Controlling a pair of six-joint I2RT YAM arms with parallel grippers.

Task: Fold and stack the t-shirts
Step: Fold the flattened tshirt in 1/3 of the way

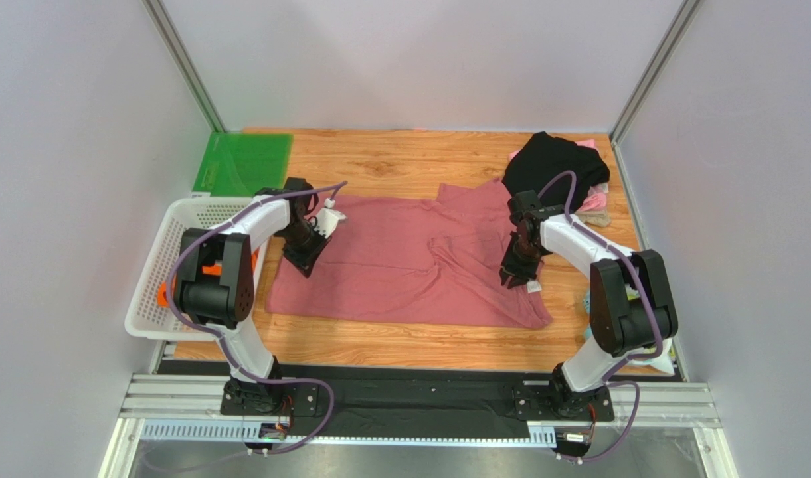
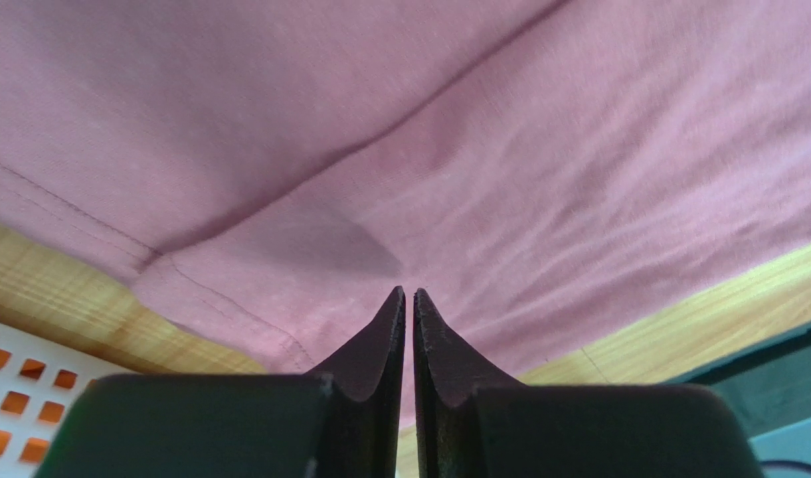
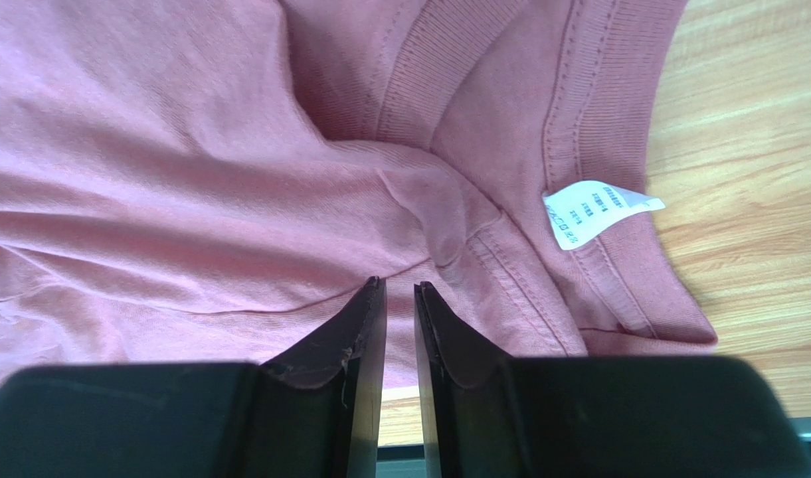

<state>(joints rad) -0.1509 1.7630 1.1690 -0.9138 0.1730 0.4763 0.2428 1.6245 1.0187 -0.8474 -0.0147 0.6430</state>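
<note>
A large dusty-rose t-shirt (image 1: 409, 264) lies spread on the wooden table. My left gripper (image 1: 304, 261) sits on its left edge, its jaws pressed almost together with their tips (image 2: 409, 291) in the rose cloth (image 2: 529, 149). My right gripper (image 1: 517, 279) is at the shirt's right side, close to the collar. Its jaws stand a narrow slit apart, tips (image 3: 399, 284) resting on the cloth (image 3: 180, 149). The white neck label (image 3: 594, 211) lies just right of them. A black t-shirt (image 1: 554, 164) is heaped at the back right over a pale pink one (image 1: 591, 199).
A white mesh basket (image 1: 180, 224) hangs off the table's left edge, with something orange (image 1: 163, 295) inside it. A green board (image 1: 245, 164) lies at the back left corner. Grey walls close in the table on three sides.
</note>
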